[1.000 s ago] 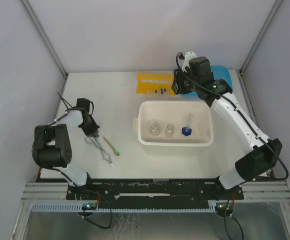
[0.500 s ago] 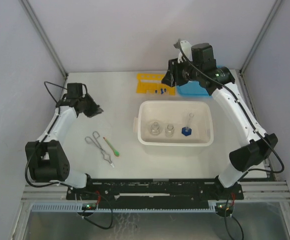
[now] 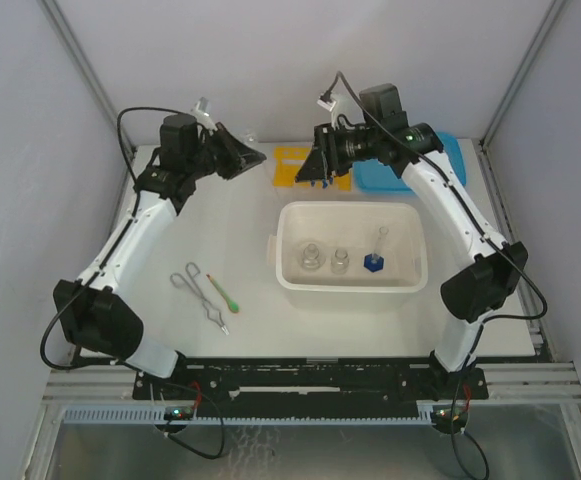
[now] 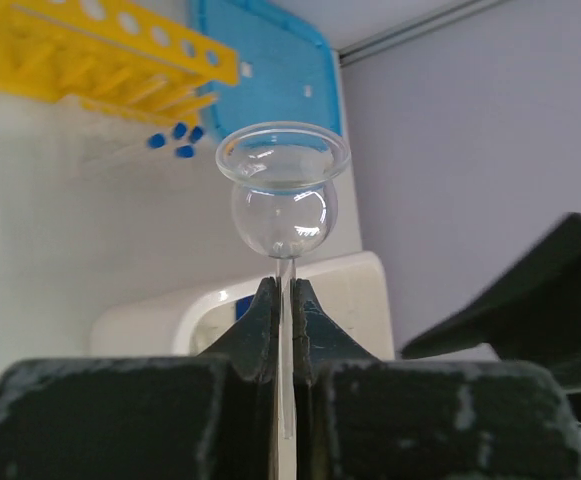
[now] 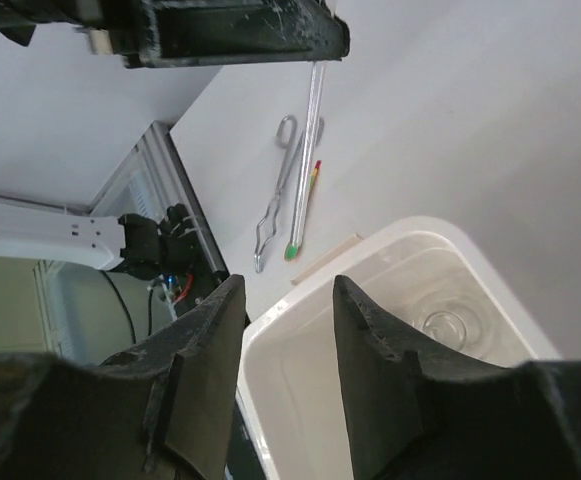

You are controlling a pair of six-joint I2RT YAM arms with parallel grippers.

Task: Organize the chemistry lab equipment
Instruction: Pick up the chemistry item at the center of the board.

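Spanning most of the top view, the white table (image 3: 220, 215) carries everything. Large white tub (image 3: 352, 247) sits right of centre; inside it, two small clear glass vessels (image 3: 325, 258) side by side and a blue-based glass piece (image 3: 374, 256) to their right. Blue lid (image 3: 410, 168) lies flat at the far right corner. Yellow tube rack (image 3: 295, 165) stands at the far edge just left of the lid; in the left wrist view, loose blue-capped tubes (image 4: 174, 143) lie on the table just beside the rack.

Left arm raised over the far left of the table. Left tool (image 4: 282, 292) clenched on the thin stem of a clear glass funnel (image 4: 283, 188), bulb and flared rim pointing away from the fingers, held clear of the table.

Right arm reaches over the rack. Right tool (image 5: 288, 300): fingers stand apart with nothing between them.

Near left part of the table: thin metal tongs (image 3: 199, 295) and, just to their right, the green-tipped stick (image 3: 223, 293), both lying flat, close but apart.
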